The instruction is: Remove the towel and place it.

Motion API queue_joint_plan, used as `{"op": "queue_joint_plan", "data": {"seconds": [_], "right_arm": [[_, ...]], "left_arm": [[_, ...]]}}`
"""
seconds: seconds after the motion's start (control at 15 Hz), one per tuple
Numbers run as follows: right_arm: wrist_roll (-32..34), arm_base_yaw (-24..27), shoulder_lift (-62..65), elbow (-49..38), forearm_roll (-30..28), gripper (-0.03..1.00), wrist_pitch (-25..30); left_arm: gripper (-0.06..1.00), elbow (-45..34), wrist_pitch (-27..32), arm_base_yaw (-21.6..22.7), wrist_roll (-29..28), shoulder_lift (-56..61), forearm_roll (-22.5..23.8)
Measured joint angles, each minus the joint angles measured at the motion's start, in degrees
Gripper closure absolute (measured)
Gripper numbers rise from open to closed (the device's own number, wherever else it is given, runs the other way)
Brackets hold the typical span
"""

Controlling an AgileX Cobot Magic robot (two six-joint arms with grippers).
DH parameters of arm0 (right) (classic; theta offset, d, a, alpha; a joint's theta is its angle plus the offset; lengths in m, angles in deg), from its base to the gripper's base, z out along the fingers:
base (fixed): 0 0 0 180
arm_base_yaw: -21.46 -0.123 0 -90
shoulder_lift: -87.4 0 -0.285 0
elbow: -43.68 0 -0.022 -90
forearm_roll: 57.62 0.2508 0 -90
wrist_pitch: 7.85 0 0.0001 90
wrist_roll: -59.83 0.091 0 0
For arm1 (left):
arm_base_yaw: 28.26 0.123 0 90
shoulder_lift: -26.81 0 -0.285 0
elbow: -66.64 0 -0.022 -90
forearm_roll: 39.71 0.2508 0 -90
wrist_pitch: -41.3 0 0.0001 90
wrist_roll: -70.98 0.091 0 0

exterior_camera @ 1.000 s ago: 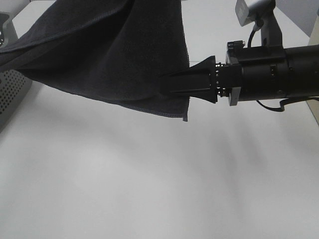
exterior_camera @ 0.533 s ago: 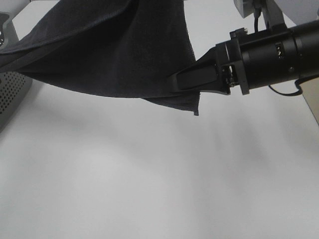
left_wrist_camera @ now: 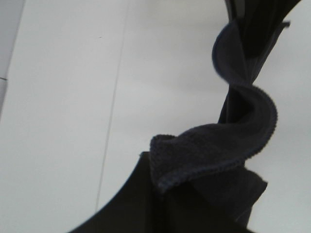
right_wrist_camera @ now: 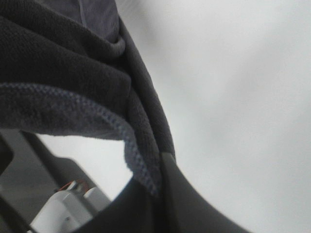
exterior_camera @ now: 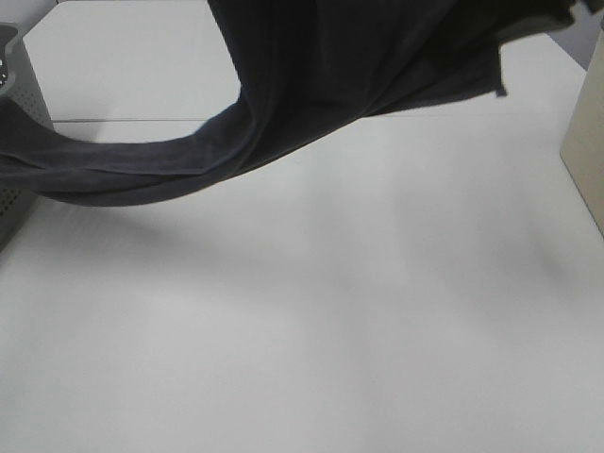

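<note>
The dark navy towel [exterior_camera: 359, 66] hangs from above the top edge of the exterior high view. A twisted strand of it trails down and left to the grey perforated basket [exterior_camera: 17, 203]. Only my right gripper shows in that view, at the top edge. In the left wrist view my left gripper [left_wrist_camera: 156, 196] is shut on a folded hem of the towel [left_wrist_camera: 218, 150], high above the table. In the right wrist view my right gripper [right_wrist_camera: 159, 187] is shut on a stitched edge of the towel [right_wrist_camera: 58, 82].
The white table [exterior_camera: 311, 321] spreads below the towel. The basket stands at the table's left edge. A beige block [exterior_camera: 587, 142] stands at the right edge. A seam line [exterior_camera: 123, 121] crosses the table at the back.
My right gripper has risen up and right to the top edge of the exterior view, taking the towel corner with it. The towel has lifted and stretched into a strand from the basket.
</note>
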Motion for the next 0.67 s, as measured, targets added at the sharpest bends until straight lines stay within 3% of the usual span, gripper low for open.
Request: {"op": "queue_joint_plan", "data": {"seconds": [0.27,0.53,0.67], "right_arm": [[5.4,0.0,-2.1,16.9,-11.9,0.96,-1.2],[5.6,0.0,-4.6,27.4,-15.5,0.96,-6.8],[3.8,0.0,-6.1,31.3,-16.6,0.96,-14.5]], "left_arm": [[0.94,0.0,-8.1,0.0,0.0,0.0,10.6],[0.94,0.0,-14.8,0.0,-0.1,0.0,18.4],[0.94,0.0,-23.5,0.9,-3.2,-0.1,23.5]]}}
